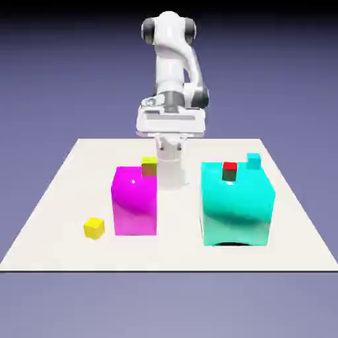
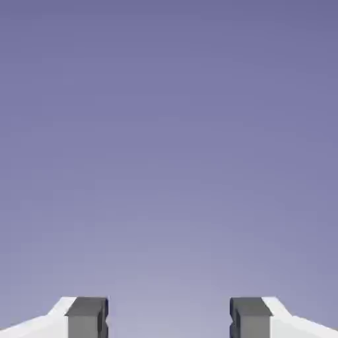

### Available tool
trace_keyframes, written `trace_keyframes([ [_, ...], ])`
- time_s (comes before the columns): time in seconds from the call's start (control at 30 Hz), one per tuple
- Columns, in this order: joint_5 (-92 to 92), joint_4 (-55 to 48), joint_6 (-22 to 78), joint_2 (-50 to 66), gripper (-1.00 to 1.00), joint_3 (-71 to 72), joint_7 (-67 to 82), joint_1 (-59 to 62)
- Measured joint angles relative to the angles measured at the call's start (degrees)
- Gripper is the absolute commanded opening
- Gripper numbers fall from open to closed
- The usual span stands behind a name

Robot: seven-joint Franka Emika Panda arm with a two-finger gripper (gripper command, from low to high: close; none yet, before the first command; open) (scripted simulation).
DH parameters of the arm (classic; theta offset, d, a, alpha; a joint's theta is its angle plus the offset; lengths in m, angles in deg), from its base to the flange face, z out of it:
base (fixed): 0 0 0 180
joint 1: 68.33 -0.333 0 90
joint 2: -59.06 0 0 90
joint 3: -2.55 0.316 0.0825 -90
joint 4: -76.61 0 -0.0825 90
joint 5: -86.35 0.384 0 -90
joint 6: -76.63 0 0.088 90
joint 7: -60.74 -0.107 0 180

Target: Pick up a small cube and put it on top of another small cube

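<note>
Two big cubes and four tiny ones on a white table [image 1: 53, 224].

The yellow small cube [image 1: 94, 228] lies just left of the magenta cube [image 1: 135, 201]; the yellow-green cube [image 1: 149, 166] sits on top of that magenta cube. The gripper [image 2: 168, 318] is spread, holding nothing, its fingertips [image 2: 86, 317] apart before plain backdrop.

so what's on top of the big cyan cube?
A tiny red cube sits on the cyan cube, near its back edge. A tiny cyan cube shows at the back right corner; on top or behind, can't tell.
</note>
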Motion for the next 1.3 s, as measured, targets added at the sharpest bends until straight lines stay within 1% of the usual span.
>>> trace_keyframes([
  [0.1, 3.5, -4.1, 4.7, 6.2, 0.00, -4.9, -0.3, -2.2],
  [0.73, 32.8, -26.5, 41.2, 45.6, 0.00, -33.7, -4.8, -6.7],
  [1.17, 61.2, -35.9, 73.4, 67.1, 0.00, -47.2, -18.2, 7.9],
  [1.23, 62.9, -36.9, 75.2, 68.8, 0.00, -48.9, -19.4, 8.5],
  [1.3, 67.9, -36.1, 72.2, 72.4, 0.00, -45.0, -17.3, 8.1],
])
